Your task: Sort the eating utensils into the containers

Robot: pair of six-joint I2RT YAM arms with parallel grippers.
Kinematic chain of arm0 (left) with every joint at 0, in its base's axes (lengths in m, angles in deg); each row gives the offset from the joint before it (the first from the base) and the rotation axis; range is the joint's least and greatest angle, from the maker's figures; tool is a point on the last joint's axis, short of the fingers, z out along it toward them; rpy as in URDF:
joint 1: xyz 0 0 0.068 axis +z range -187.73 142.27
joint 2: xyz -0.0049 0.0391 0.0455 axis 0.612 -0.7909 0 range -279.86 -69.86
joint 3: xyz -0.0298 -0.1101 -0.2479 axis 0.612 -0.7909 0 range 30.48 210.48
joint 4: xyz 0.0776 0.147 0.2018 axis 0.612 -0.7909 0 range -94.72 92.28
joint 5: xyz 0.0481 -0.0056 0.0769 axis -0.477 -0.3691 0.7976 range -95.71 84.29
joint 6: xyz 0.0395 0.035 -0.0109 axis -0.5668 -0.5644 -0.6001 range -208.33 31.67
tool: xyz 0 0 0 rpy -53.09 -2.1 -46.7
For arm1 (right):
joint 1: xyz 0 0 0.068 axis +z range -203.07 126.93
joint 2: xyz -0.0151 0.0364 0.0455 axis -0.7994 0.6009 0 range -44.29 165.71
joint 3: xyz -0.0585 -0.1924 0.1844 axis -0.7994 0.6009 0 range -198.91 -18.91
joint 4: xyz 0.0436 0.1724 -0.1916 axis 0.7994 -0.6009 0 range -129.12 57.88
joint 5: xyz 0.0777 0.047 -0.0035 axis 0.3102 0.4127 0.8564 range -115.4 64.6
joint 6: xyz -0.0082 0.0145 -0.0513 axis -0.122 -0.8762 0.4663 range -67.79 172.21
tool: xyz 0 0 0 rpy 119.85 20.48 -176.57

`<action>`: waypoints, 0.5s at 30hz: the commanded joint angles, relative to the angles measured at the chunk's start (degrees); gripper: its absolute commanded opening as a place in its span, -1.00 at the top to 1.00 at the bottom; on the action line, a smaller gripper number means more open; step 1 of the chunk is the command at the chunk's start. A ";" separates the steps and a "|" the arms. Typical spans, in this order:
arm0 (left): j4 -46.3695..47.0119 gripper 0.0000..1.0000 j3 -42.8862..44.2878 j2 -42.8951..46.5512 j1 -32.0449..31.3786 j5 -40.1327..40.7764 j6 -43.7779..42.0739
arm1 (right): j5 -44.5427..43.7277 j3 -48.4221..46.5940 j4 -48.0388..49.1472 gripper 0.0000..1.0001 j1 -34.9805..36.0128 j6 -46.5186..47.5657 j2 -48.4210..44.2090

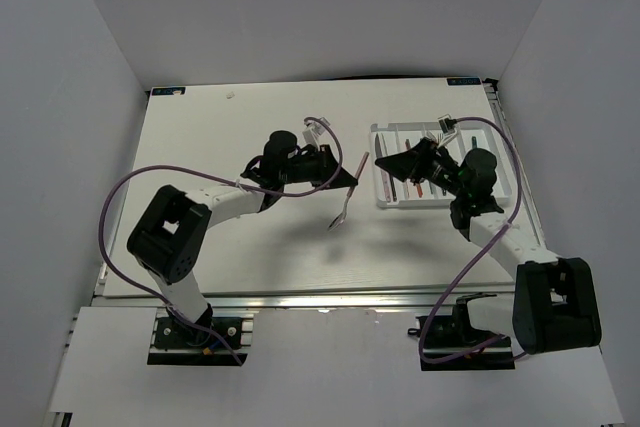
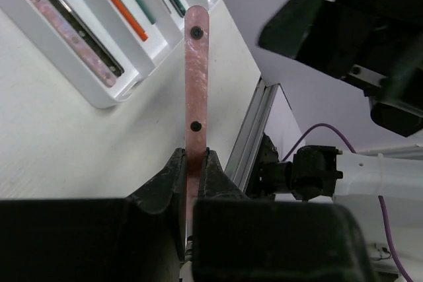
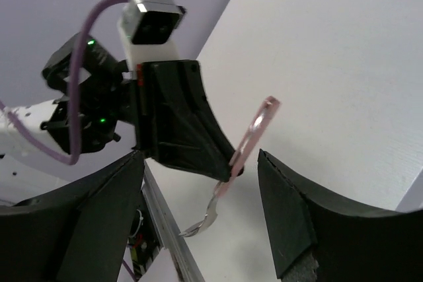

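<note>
My left gripper (image 1: 350, 183) is shut on the pink handle of a fork (image 1: 348, 195) and holds it above the table, its metal head hanging down toward the near side. In the left wrist view the handle (image 2: 195, 77) sticks up from between the shut jaws (image 2: 193, 156). My right gripper (image 1: 382, 161) is open and empty, just right of the fork, facing it. In the right wrist view the fork (image 3: 250, 138) hangs between its spread fingers (image 3: 200, 156). The white tray (image 1: 379, 203) behind it holds several utensils, among them a pink-handled knife (image 2: 73, 28) and an orange chopstick (image 2: 117, 3).
The tray's near corner (image 2: 106, 100) lies beyond the fork handle in the left wrist view. The table's metal front rail (image 2: 248, 137) runs close by. Purple cables (image 1: 110, 207) loop beside both arms.
</note>
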 commanded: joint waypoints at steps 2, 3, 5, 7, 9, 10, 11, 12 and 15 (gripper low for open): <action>5.95 1.00 0.42 3.79 -1.31 -3.44 0.06 | -4.35 -3.89 -7.86 -0.47 2.28 3.33 0.60; 6.48 1.00 0.33 3.79 -1.66 -3.44 0.32 | -4.36 -3.81 -7.08 -0.46 2.63 3.16 0.69; 8.41 1.00 -0.10 3.62 -2.19 -3.53 1.20 | -5.58 -3.72 -7.42 -0.45 2.63 2.98 0.60; 8.51 1.00 -0.02 3.44 -2.45 -2.49 1.20 | -7.42 -4.42 -9.96 -0.43 2.72 3.68 0.52; 6.93 1.00 0.50 3.44 -2.63 -0.90 0.24 | -8.04 -4.86 -10.49 -0.41 2.98 3.51 0.60; 4.05 1.00 0.94 3.70 -2.80 -0.03 -0.63 | -9.70 -5.38 -12.93 -0.39 3.25 4.12 0.78; 2.20 1.00 1.30 3.79 -3.24 2.94 -2.99 | -10.67 -6.09 -14.35 -0.37 3.68 4.73 0.87; 0.09 1.00 2.52 4.05 -3.59 5.23 -4.67 | -12.25 -6.79 -16.28 -0.36 4.91 5.44 0.78; -13.17 1.00 5.86 5.46 -6.40 21.51 -12.75 | -24.95 -10.83 -26.99 -0.37 8.33 7.99 -0.01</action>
